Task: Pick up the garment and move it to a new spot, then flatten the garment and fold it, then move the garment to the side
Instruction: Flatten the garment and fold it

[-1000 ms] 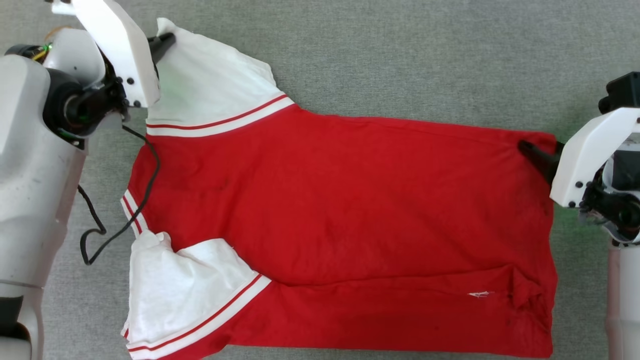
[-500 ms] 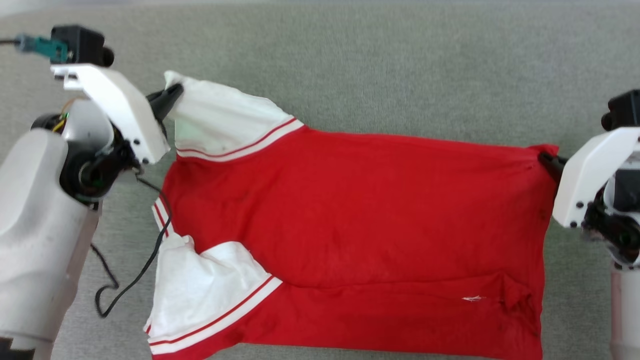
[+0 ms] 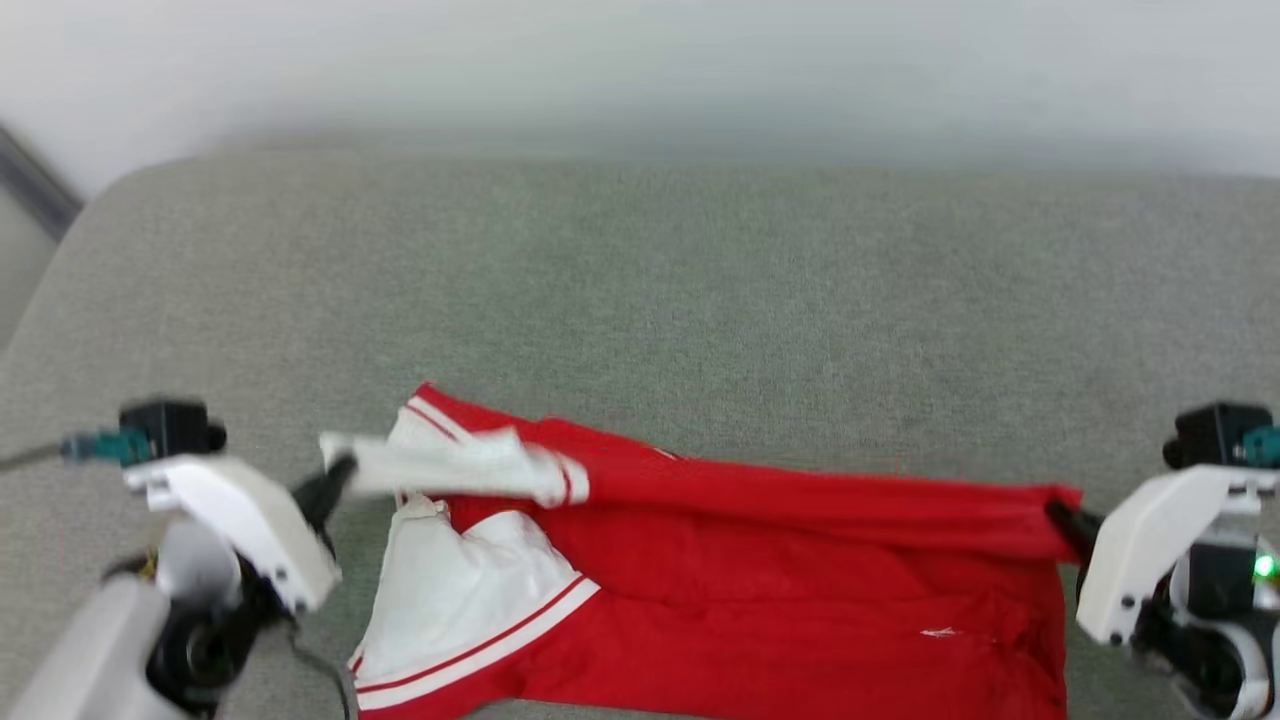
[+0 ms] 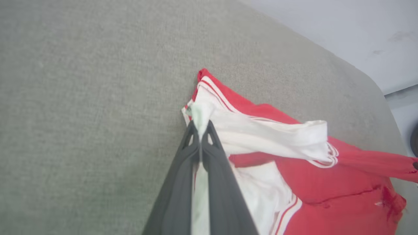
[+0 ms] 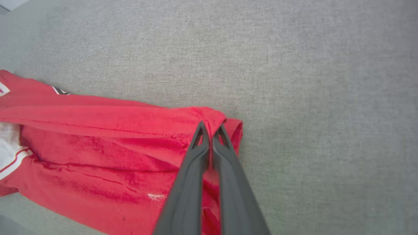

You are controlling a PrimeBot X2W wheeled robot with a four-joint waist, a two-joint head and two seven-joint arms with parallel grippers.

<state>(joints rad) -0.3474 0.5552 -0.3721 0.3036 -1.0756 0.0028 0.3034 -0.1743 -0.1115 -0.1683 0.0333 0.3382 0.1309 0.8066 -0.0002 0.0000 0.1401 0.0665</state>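
The work surface [image 3: 700, 280] is a grey-green pad covered in coarse woven cloth, lying flat, with a fine, even texture. Its far edge runs straight across the head view, and its far left corner is rounded. Beyond that edge lies a pale, blurred background [image 3: 640, 60], plain white-grey; whether it is wall or floor cannot be told. A dark slanted strip [image 3: 30, 180] crosses this background at the upper left, just off the rounded corner. In the left wrist view a dark curved shape [image 4: 414, 140] sits at the right border, off the pad and too cropped to identify.
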